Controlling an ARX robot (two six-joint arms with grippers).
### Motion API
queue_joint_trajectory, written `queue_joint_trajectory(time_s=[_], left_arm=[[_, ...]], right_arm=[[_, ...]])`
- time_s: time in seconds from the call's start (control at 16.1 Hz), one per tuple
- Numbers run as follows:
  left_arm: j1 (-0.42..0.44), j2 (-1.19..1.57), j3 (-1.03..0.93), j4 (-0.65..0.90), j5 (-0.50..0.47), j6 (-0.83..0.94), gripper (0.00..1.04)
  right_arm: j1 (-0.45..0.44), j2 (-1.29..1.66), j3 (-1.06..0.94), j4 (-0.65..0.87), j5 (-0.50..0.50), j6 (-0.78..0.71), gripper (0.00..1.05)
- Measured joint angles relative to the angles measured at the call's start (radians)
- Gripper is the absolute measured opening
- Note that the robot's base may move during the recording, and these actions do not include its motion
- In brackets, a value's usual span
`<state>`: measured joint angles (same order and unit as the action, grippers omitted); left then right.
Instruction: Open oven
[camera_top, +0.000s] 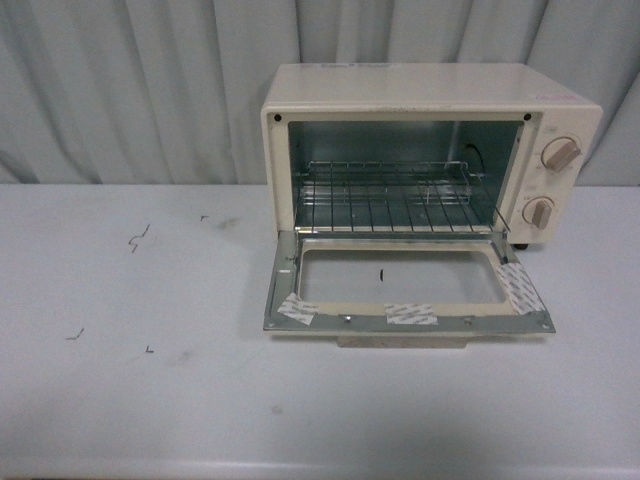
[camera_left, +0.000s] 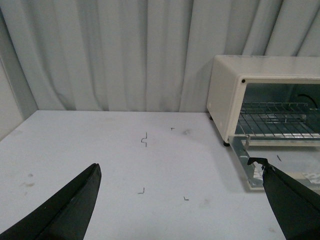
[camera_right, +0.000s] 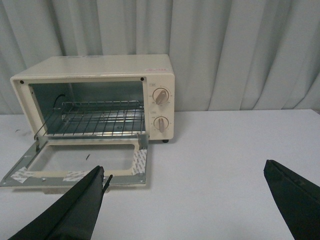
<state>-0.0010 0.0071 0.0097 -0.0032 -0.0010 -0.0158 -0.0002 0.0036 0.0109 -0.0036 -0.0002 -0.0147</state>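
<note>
The cream-white oven (camera_top: 420, 95) stands at the back right of the white table. Its door (camera_top: 405, 322) hangs fully open and lies flat in front of it, glass window up. The handle (camera_top: 400, 342) pokes out under the door's front edge. The wire rack (camera_top: 395, 200) shows inside, and two round knobs (camera_top: 558, 153) sit on the right panel. The oven also shows in the left wrist view (camera_left: 225, 85) and in the right wrist view (camera_right: 100, 67). My left gripper (camera_left: 182, 177) is open and empty, left of the door. My right gripper (camera_right: 185, 172) is open and empty, right of the door. Neither arm shows in the front view.
The white table (camera_top: 150, 380) carries small dark marks (camera_top: 138, 238) on its left half. Grey pleated curtains (camera_top: 130, 90) hang close behind the table. The table's front edge (camera_top: 300, 468) runs along the bottom of the front view.
</note>
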Motion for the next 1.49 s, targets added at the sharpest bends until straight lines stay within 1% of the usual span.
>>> queue_joint_trajectory(time_s=[1.49], left_arm=[[0.0, 0.0, 0.0, 0.0, 0.001, 0.0, 0.98]], right_arm=[[0.0, -0.001, 0.0, 0.0, 0.0, 0.0, 0.98]])
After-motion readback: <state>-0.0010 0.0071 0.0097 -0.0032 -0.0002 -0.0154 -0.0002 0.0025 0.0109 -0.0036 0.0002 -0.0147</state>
